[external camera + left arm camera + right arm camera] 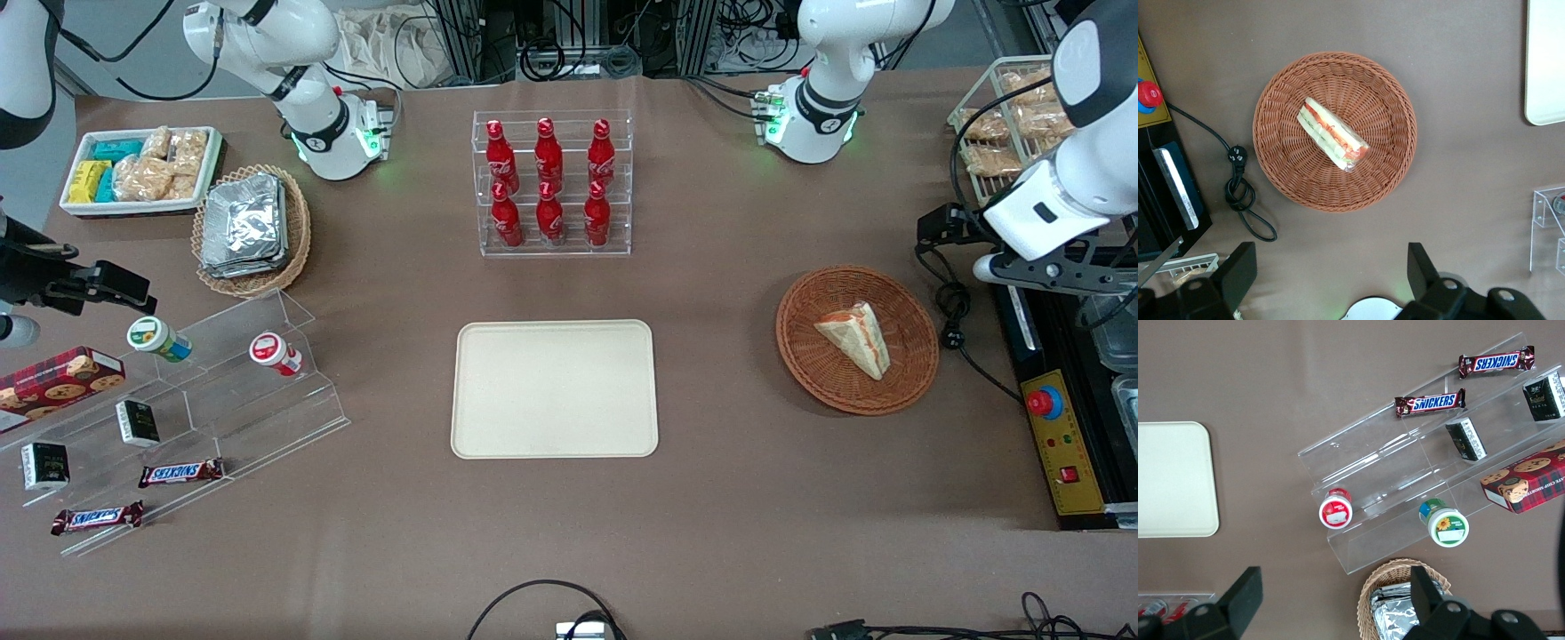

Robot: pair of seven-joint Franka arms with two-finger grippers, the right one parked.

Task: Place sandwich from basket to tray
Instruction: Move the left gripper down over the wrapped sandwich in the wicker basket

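Note:
The sandwich point(855, 338), a pale bread wedge with orange-red filling, lies in the round reddish-brown wicker basket point(805, 360). The cream-beige tray point(554, 388) lies flat in the middle of the table, empty. My left gripper point(1053, 274) hangs above the table's edge at the working arm's end, beside the basket and apart from it. In the left wrist view the sandwich point(1333, 135) rests in the basket point(1285, 170), a corner of the tray point(1545, 60) shows, and the gripper point(1330, 267) is open wide with nothing between its fingers.
A clear rack of red bottles point(551, 182) stands farther from the camera than the tray. A black cable point(951, 311) and a yellow emergency-stop box point(1053, 440) lie beside the basket. A wire basket of bagged snacks point(1005, 124) sits under the working arm. An acrylic stand point(196, 400) stands toward the parked arm's end.

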